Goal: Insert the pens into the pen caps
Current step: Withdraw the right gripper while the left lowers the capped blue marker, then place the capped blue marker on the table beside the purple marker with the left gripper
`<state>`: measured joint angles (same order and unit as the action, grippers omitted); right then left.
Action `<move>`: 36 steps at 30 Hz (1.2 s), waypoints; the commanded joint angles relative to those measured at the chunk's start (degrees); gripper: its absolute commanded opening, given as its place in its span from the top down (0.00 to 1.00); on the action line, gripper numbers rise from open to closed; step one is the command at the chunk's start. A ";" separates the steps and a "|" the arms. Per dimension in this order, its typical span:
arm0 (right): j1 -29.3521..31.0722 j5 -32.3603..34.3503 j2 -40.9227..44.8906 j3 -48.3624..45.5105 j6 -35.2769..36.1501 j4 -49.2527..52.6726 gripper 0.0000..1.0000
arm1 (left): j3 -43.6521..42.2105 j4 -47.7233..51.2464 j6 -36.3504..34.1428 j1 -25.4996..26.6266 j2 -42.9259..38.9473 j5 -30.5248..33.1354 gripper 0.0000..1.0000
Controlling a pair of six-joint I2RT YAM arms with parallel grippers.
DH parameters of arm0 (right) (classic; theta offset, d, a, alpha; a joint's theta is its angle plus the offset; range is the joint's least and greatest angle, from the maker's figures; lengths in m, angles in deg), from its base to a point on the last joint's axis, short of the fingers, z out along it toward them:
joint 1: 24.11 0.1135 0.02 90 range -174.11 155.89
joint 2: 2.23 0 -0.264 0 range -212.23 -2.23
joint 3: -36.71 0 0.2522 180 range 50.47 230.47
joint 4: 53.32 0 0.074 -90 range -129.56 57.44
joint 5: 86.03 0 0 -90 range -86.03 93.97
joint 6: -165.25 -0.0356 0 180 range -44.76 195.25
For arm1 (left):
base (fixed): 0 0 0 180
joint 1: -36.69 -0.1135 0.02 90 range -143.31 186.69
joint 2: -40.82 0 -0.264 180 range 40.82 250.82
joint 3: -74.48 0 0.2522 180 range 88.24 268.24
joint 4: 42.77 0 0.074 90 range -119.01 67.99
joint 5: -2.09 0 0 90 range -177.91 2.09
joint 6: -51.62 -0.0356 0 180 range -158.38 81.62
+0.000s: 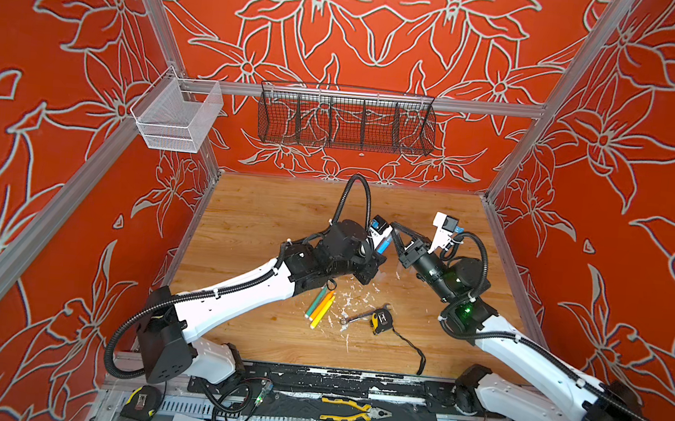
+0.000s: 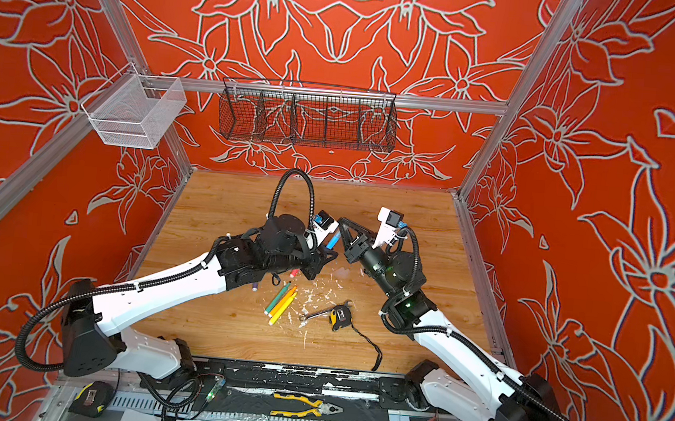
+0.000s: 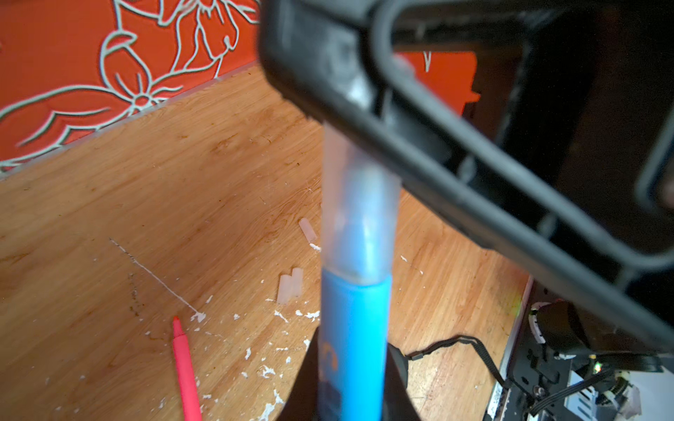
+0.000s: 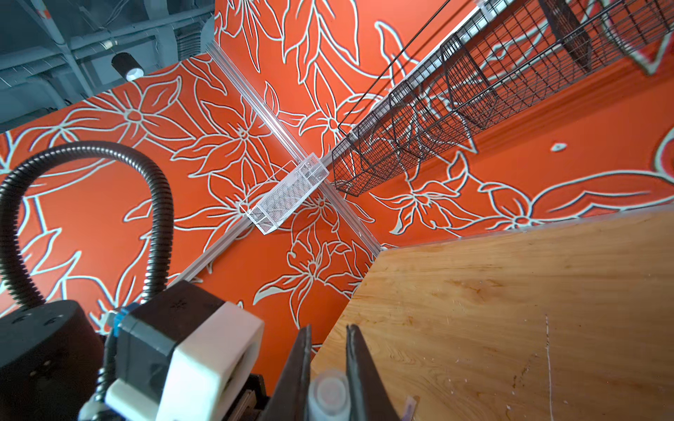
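Observation:
My left gripper (image 3: 352,375) is shut on a blue pen (image 3: 353,328), held above the table near its middle in both top views (image 1: 383,247) (image 2: 332,240). A clear pen cap (image 3: 359,218) sits over the pen's tip. My right gripper (image 4: 328,330) is shut on that cap (image 4: 328,397) and meets the left gripper (image 1: 379,262) from the right (image 1: 394,225). Green, orange and yellow pens (image 1: 321,304) lie together on the table. A pink pen (image 3: 186,368) lies uncapped, and a purple pen (image 2: 255,287) shows beside the left arm. Loose caps (image 3: 290,288) lie on the wood.
A silver wrench (image 1: 358,316) and a yellow-black tape measure (image 1: 381,320) with a black strap lie right of the pens, among white paint flecks. Pliers (image 1: 355,411) and another tape measure (image 1: 141,402) lie at the front. A black wire basket (image 1: 345,120) and a white mesh basket (image 1: 177,116) hang on the walls.

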<state>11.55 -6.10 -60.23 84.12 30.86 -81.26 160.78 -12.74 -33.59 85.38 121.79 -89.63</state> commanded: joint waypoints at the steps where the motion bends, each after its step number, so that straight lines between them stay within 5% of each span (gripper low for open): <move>1: 4.80 -15.43 -1.50 -4.04 0.09 10.50 1.00 | 8.64 -19.94 3.33 -6.33 0.04 10.87 1.00; 11: 7.36 -12.10 -3.90 -2.80 1.37 12.66 1.00 | 11.53 -17.86 3.87 -7.29 1.30 10.33 1.00; 16: 7.22 -4.34 1.48 -2.96 4.60 20.20 0.64 | -2.79 -16.78 9.09 -7.29 -5.82 10.60 1.00; 22: 6.82 7.77 8.17 -5.45 6.11 26.40 0.36 | -13.91 -4.80 16.42 -7.31 -8.94 14.64 1.00; 30: 6.79 17.62 11.76 -6.39 5.83 31.50 0.26 | -20.20 4.98 20.74 -7.66 -7.24 21.65 1.00; 36: 6.52 21.27 11.11 -5.81 5.03 34.41 0.26 | -21.41 5.60 22.26 -11.23 -3.43 20.17 1.00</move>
<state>18.59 11.39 -49.06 78.68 36.07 -49.30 139.22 -8.85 -13.81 75.72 116.35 -70.94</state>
